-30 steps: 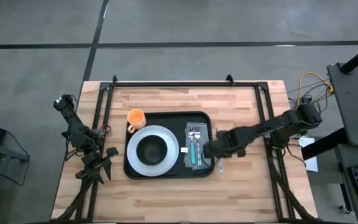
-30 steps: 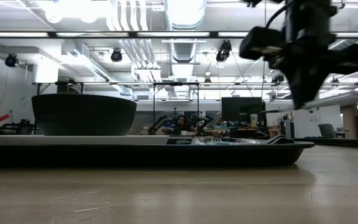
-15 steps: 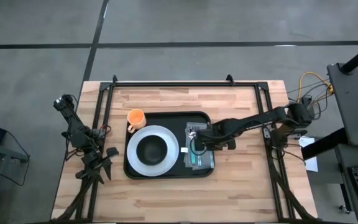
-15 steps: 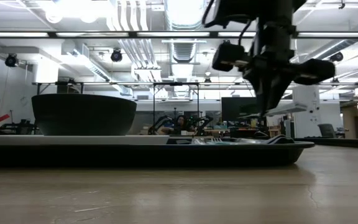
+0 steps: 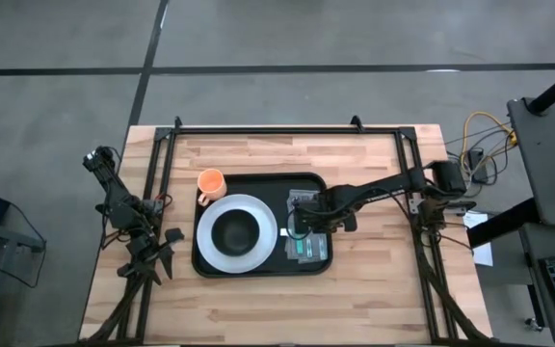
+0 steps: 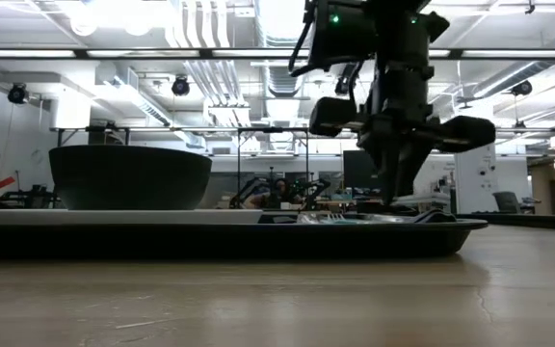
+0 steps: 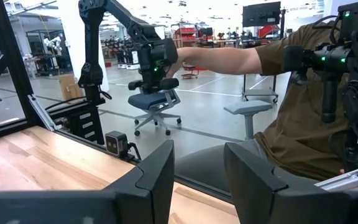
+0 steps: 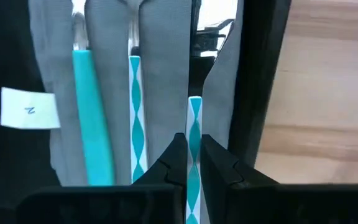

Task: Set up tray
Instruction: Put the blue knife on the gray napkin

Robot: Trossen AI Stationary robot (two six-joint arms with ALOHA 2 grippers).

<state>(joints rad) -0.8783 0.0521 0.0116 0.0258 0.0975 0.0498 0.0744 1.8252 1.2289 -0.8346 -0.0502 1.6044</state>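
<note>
The black tray lies mid-table. On its left part sits a white plate with a black bowl on it. On its right part a grey napkin carries two teal-handled utensils. My right gripper hangs over the napkin's right part, pointing down, shut on a third utensil with a teal-and-white handle. An orange cup stands at the tray's far left corner. My left gripper waits open at the table's left edge. My right gripper pinches the utensil's teal-and-white handle between its two fingers, coming from above and pointing down. The fingers lie across the handle. The utensil runs alongside the two on the napkin, near the tray's right rim. Whether it touches the napkin I cannot tell.
A white label lies beside the napkin, toward the plate. Bare wood lies right of the tray and along the near edge. A black frame borders the table. A person in a brown shirt sits beyond the table's near edge.
My right gripper has gone toward the table's left edge, from beyond the tray's right rim to above the napkin, and has sunk a little. It stays shut and pointing down, and the teal-and-white utensil has come along with it.
</note>
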